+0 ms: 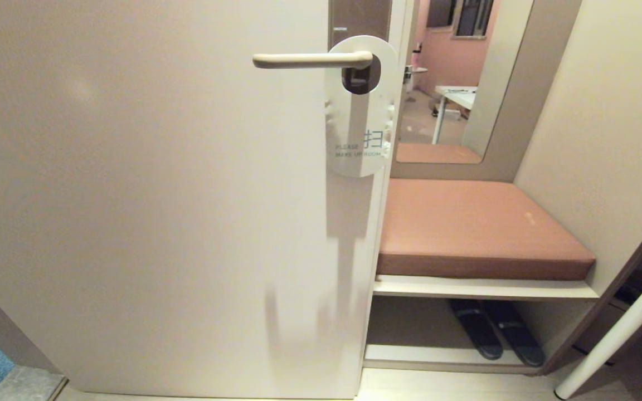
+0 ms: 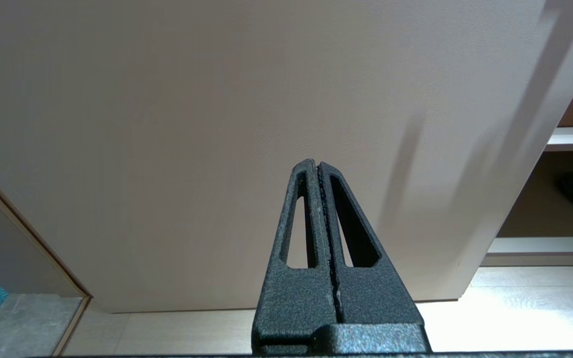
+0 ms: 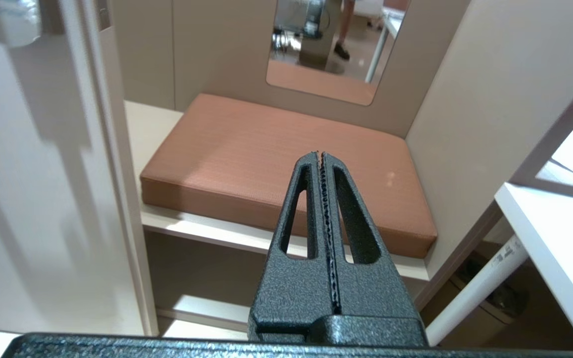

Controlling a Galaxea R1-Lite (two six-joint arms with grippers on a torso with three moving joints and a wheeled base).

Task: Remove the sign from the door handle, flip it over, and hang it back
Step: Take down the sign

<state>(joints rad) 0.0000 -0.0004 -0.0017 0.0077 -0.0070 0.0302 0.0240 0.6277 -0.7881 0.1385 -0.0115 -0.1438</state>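
Note:
The sign (image 1: 359, 120) hangs by its oval hole from the door handle (image 1: 310, 59), white side out, reading "PLEASE MAKE UP ROOM". The handle is a slim cream lever on a brown backplate (image 1: 359, 16) near the right edge of the beige door (image 1: 148, 195). Neither arm shows in the head view. My left gripper (image 2: 317, 163) is shut and empty, low in front of the door's bottom part. My right gripper (image 3: 321, 154) is shut and empty, pointing at the brown bench cushion (image 3: 286, 164) right of the door. A blurred pale corner, perhaps the sign, shows at the right wrist view's edge.
Right of the door is a padded bench (image 1: 477, 228) with a mirror (image 1: 455, 83) behind it and dark slippers (image 1: 494, 328) on the shelf below. A white table with a slanted leg (image 1: 622, 328) stands at the far right. Dark things sit under it.

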